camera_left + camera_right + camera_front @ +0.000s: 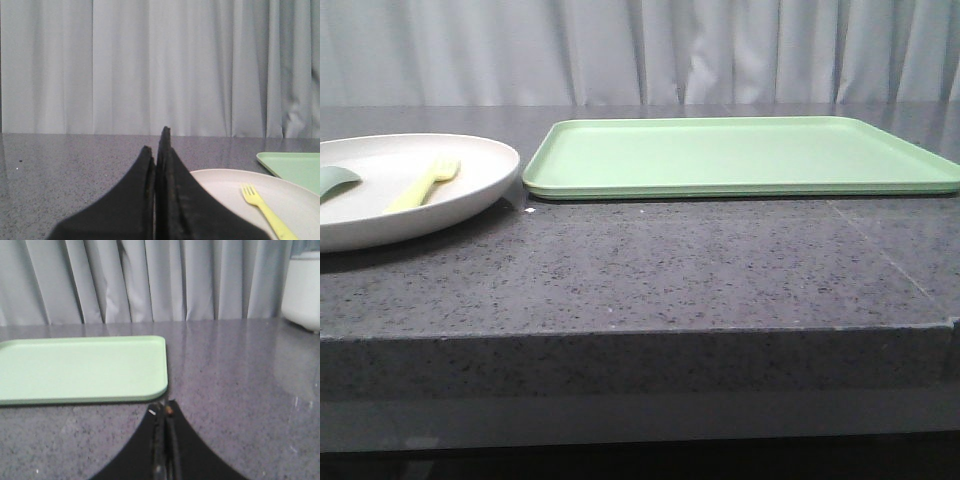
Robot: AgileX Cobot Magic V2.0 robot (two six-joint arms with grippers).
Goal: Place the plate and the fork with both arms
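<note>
Large round cream plastic plate [470,185] sits on the grey speckled stone table [670,270], just beside the flat rectangular light-green tray [740,155], not on it. Small pale-yellow plastic fork [424,184] lies in the plate, next to a grey-green utensil piece [335,180]. Left gripper [156,150] fingers pressed together, empty, near the plate; right gripper [164,412] likewise closed, empty, near the tray corner. Likely first step: open fingers, approach the plate rim low, keep it level so the fork doesn't slide.
</note>
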